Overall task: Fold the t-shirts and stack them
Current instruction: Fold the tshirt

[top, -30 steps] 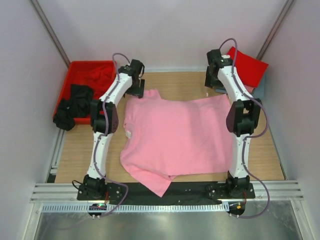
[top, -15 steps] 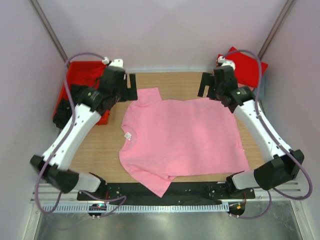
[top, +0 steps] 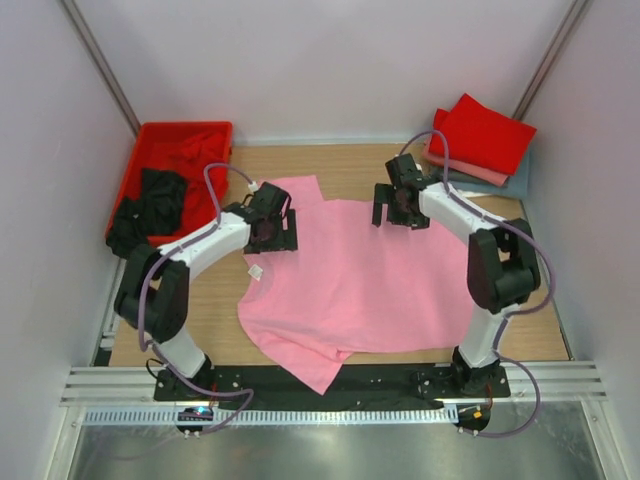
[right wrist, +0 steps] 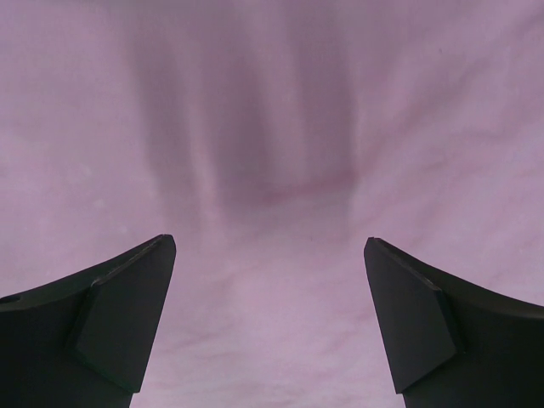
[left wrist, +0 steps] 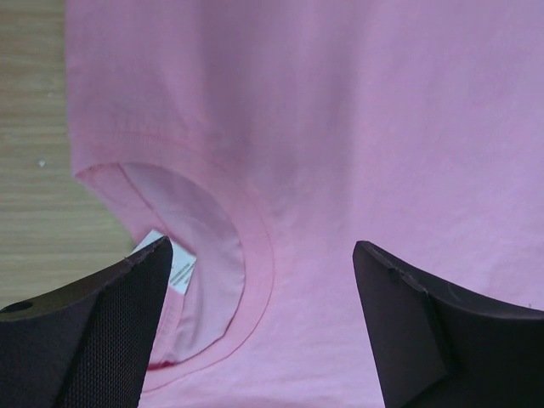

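fig. robotics laboratory test cell, seen from above. the work surface is a bare wooden tabletop [top: 215,300] closed in on three sides by plain white panels [top: 330,60] carried on slanting metal struts [top: 98,55]. two white-and-black robot arms, the left arm [top: 195,245] and the right arm [top: 460,210], stand on a black base plate [top: 390,377] at the near edge, alongside aluminium rails [top: 110,383] and a slotted cable duct [top: 330,415]. grey-purple cables [top: 207,185] loop along the arms. the goods on the table are a pink t-shirt [top: 360,280], a red plastic tray [top: 140,150] of clothes and a stack of folded cloths.
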